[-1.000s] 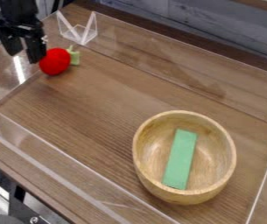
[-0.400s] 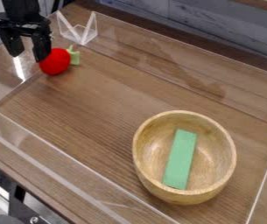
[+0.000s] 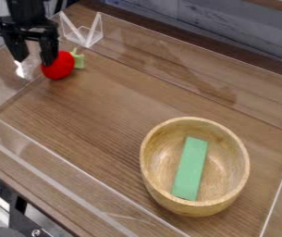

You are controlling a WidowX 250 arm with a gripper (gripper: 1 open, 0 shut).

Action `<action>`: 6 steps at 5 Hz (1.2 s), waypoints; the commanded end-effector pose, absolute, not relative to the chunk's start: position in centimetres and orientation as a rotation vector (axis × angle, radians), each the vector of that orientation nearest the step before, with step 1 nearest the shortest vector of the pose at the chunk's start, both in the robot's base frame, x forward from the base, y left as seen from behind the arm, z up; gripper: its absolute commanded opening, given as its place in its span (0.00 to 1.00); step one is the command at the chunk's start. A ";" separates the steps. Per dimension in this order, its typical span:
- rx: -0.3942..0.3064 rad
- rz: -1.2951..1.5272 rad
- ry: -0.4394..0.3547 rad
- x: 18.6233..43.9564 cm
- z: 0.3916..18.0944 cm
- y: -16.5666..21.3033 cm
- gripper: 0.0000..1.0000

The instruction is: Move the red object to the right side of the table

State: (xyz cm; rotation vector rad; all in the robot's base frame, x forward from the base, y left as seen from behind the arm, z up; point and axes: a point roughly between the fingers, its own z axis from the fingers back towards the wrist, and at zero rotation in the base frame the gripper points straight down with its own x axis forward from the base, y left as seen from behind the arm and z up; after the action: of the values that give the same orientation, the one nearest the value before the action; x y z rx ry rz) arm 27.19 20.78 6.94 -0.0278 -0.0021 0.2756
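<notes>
The red object (image 3: 60,64) is a small round red toy fruit with a green leafy tip, resting on the table (image 3: 100,120) at its far left corner. My gripper (image 3: 32,57) hangs just left of it, jaws open and pointing down, the right finger nearly touching the fruit's left side. Nothing is between the fingers.
A round wooden bowl (image 3: 195,166) holding a flat green block (image 3: 191,168) sits at the front right. Low clear acrylic walls (image 3: 56,185) edge the tabletop, with a clear corner piece (image 3: 86,32) right behind the fruit.
My gripper has shifted slightly right and down toward the red fruit. The fruit, the bowl and the block have stayed put.
</notes>
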 end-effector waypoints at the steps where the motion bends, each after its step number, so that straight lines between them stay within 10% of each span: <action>1: 0.007 0.232 -0.059 28.1 7.7 21.4 1.00; 6: -0.003 0.224 -0.090 27.3 9.1 21.5 1.00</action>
State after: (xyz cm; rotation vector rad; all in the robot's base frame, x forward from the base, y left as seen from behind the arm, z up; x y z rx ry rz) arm 26.75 20.85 6.32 -0.0508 -0.0154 0.2204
